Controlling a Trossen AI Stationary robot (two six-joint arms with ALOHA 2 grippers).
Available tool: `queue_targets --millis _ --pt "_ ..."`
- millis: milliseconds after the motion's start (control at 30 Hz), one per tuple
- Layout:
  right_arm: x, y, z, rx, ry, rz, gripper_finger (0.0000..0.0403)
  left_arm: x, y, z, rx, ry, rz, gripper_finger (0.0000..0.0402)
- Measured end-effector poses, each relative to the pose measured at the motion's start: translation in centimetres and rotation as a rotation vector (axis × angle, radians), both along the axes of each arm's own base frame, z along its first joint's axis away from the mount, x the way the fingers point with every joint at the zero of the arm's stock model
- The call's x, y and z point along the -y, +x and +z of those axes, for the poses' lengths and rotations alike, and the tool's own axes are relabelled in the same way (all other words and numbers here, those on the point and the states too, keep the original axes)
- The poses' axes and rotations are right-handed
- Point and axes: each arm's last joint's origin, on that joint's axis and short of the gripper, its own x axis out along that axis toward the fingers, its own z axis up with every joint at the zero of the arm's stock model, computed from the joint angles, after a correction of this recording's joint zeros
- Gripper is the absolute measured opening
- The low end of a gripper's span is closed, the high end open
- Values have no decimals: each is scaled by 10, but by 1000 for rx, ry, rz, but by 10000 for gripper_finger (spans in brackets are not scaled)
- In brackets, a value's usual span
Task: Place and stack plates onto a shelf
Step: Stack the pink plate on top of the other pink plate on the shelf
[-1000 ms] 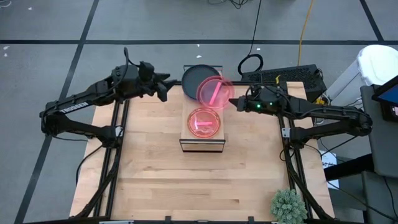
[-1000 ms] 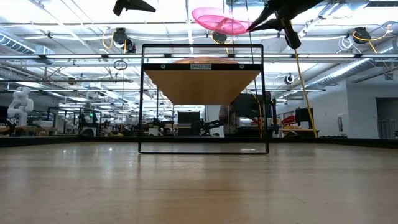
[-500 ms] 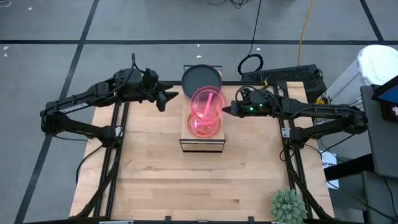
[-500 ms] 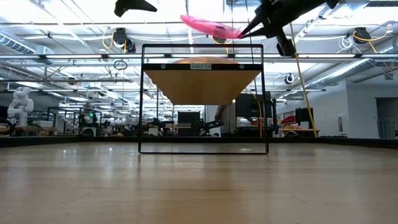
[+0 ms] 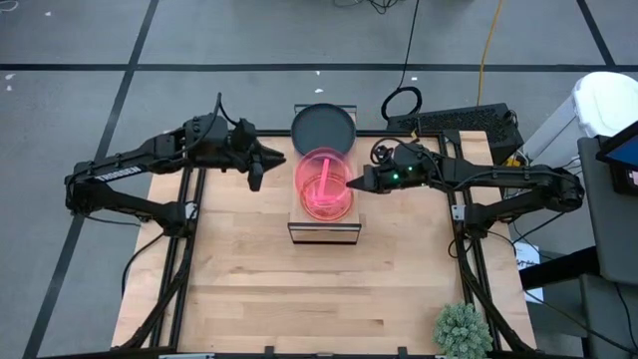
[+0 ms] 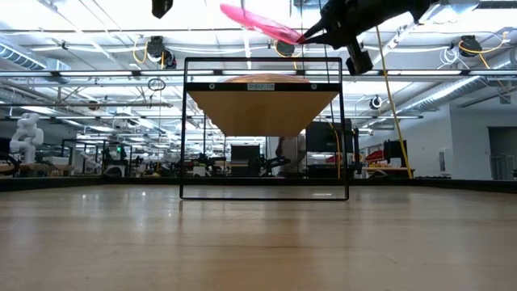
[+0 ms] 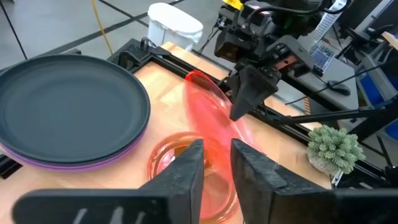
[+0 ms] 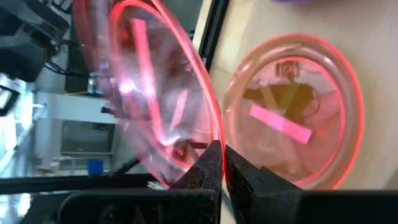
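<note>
Pink and see-through, one plate [image 5: 324,178] hangs above the shelf [image 5: 324,227], pinched by its rim in the right gripper [image 5: 349,184], whose fingers are squeezed together on the edge nearest that arm. An edge hold leaves the underside free, so the plate can probably be lowered flat onto whatever lies beneath. The low view shows it tilted, its free side higher than the held side, and clear of the shelf top; it looks as though it must level out before it can nest. Directly under it, a second pink plate [image 8: 292,121] already lies on the wood plank, which is likely why the held one is carried over that spot: like goes on like. On the shelf, at the far end of the plank [image 5: 249,289], a dark plate [image 5: 323,125] sits on a purple one [image 7: 81,163], a separate stack. The right arm reaches in nearly level from its side, wrist low and pointed at the shelf. The left gripper [image 5: 267,160] waits just beside the shelf on the other side, empty, its fingers a narrow gap apart, the arm stretched across and aimed toward the plates.
</note>
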Motion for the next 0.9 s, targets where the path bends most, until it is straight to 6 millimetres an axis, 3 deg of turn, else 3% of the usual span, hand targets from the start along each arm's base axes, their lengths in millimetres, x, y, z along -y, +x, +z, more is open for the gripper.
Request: queue_targets --millis 433,900 --pt "0 4 -7 -33 153 -33 0 0 0 -1 -7 -4 2 73" --pt "0 3 -25 -189 238 -49 0 0 0 -1 -9 10 -3 73"
